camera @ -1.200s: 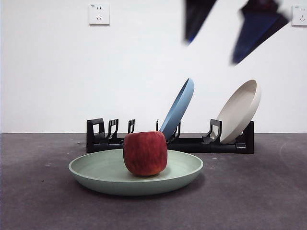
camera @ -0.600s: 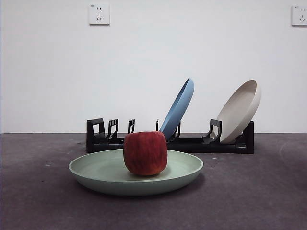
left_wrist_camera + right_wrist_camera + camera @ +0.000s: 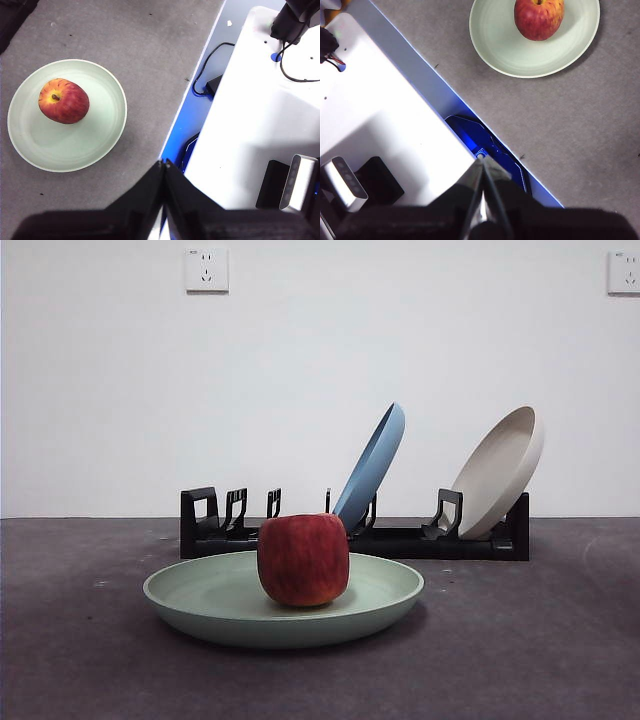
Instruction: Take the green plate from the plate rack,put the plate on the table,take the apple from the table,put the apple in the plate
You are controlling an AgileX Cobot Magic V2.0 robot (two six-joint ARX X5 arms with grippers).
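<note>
The green plate [image 3: 230, 602] lies flat on the dark grey table [image 3: 520, 640] in front of the plate rack [image 3: 400, 538]. On it, a little off centre, the red apple [image 3: 303, 559] stands upright. Both wrist views look down on the plate [image 3: 90, 135] [image 3: 520, 50] with the apple [image 3: 64, 101] [image 3: 539, 18] in it. My left gripper [image 3: 164, 166] is shut and empty, high above the table's edge. My right gripper [image 3: 482, 167] is also shut and empty, held high over the table's near edge. Neither arm shows in the front view.
A blue plate [image 3: 372, 465] and a beige plate [image 3: 500, 472] lean in the rack's slots. A white base with cables [image 3: 260, 125] [image 3: 375, 125] borders the table. Two wall sockets [image 3: 206, 270] hang on the white wall.
One second ago two dark arm tips showed at the top right of the front view; they have gone out of it. Plate and apple have not moved.
</note>
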